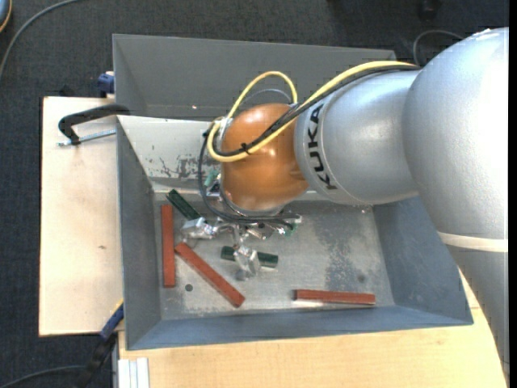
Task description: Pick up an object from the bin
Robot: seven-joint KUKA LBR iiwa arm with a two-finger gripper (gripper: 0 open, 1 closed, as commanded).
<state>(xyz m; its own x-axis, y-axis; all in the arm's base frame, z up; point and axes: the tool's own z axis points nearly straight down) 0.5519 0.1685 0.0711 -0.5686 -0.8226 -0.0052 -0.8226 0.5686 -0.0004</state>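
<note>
The silvery metal gripper, whose opening I cannot tell, hangs low mid-floor in the grey metal bin and should centre squarely over the small dark-green-and-white piece just beside it, avoiding the slanting flat red stick.

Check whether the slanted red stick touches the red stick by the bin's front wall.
Apart. The camera view shows bare bin floor between the slanted red stick and the front red stick.

Orange domed wrist cover blocks the middle of the grey metal bin; tiny silver-green bits just below it, can't tell what they are.
</note>
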